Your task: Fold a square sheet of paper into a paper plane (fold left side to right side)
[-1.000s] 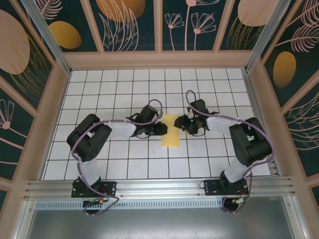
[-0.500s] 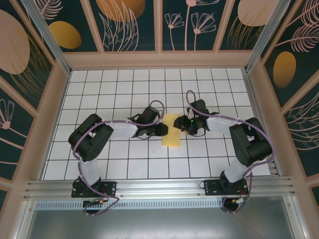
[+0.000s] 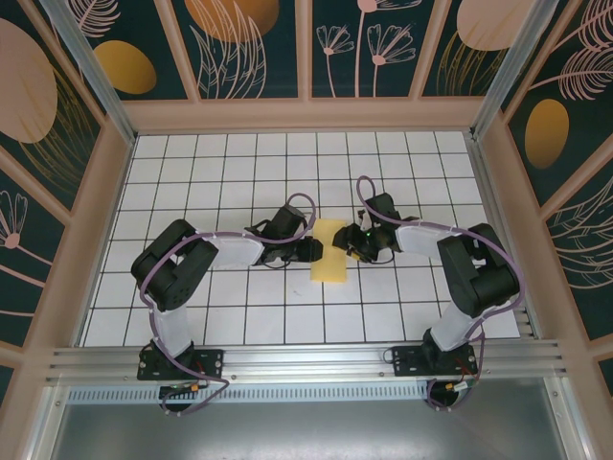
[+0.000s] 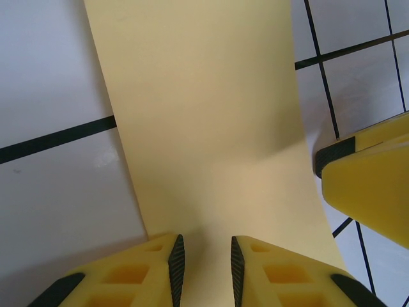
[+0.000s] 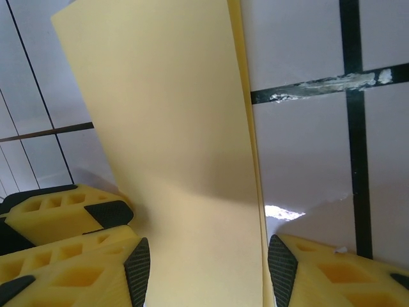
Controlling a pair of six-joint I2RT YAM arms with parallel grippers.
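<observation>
The left tool (image 4: 206, 257) stood slightly parted on the folded square sheet of paper (image 3: 330, 253), the right tool (image 5: 209, 266) wider astride it, both grasping nothing. Even pressure along its length seemed best.

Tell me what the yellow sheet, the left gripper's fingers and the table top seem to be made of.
Sheet: thin matte paper, probably; evenly pale yellow, no shine, thin edges. Left gripper's fingers: likely moulded yellow plastic with hollow cells; their pads look like dark ribbed rubber. Table top: smooth white surface with black grid lines, faintly glossy; material unclear.
</observation>
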